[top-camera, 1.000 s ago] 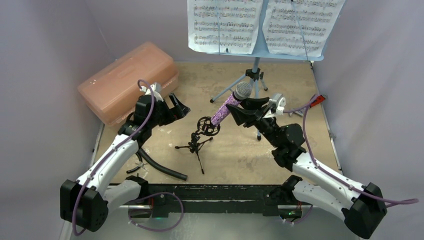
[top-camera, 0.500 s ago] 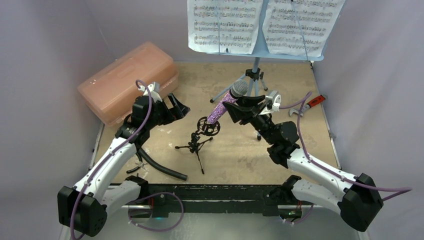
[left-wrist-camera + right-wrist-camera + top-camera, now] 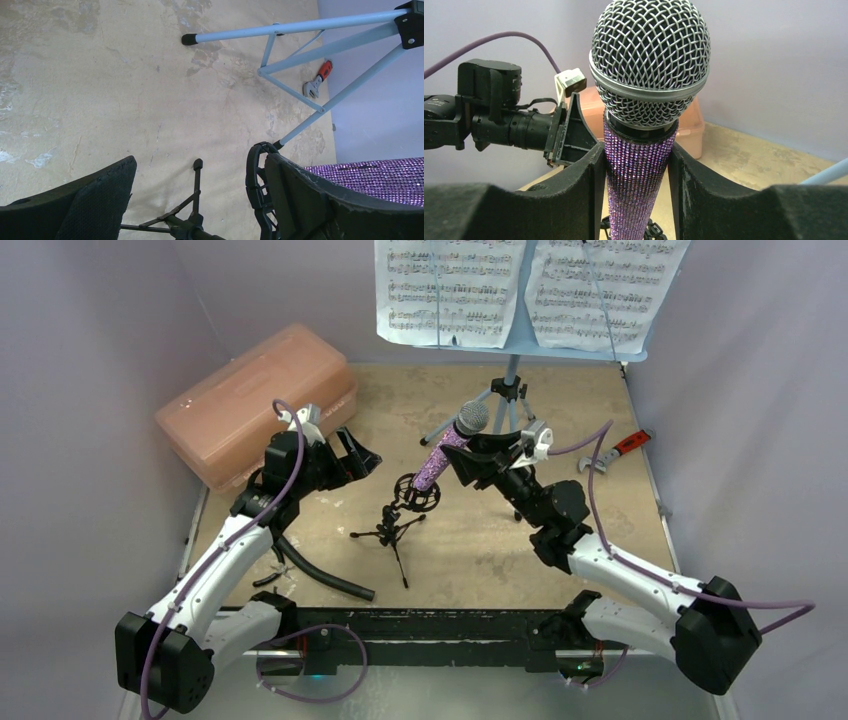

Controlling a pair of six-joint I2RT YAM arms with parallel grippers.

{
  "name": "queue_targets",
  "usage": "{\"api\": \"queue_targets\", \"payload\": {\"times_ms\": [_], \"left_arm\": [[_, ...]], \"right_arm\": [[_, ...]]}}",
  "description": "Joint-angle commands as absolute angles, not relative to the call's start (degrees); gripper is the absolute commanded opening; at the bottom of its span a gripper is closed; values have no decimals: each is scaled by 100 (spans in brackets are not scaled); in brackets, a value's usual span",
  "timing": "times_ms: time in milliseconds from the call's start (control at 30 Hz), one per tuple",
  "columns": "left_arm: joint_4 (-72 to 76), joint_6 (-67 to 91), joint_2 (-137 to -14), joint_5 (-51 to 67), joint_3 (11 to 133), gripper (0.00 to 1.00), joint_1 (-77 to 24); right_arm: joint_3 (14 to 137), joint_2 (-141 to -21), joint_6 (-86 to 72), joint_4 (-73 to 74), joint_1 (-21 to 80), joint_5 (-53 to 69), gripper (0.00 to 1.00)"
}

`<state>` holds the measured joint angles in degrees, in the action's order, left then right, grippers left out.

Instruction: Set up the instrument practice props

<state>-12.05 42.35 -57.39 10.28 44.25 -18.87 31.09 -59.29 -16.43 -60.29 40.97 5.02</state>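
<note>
Whether the microphone point(image 3: 436, 462) touches the ring mount point(image 3: 417, 492) is unclear

The microphone point(image 3: 640, 165) glitters purple (silver mesh head); the box point(image 3: 250, 400) is pink.

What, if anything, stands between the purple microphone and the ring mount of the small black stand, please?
Nothing visible does. The microphone, held in the right pincer, points tail-down right at the ring mount; the open left pincer sits off to the side.
</note>
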Motion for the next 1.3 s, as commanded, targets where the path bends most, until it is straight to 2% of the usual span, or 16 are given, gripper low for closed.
{"api": "queue_targets", "payload": {"times_ms": [0,1267], "left_arm": [[-1062,4114,-5676,1121,4471,99,-1863],[-1067,4192,-5629,1193,4509,99,-1859]], "right_arm": [[3122,-5911,-1522,-6472,4127,308,0],[3478,-6308,-1560,-5852,4124,645,0]]}}
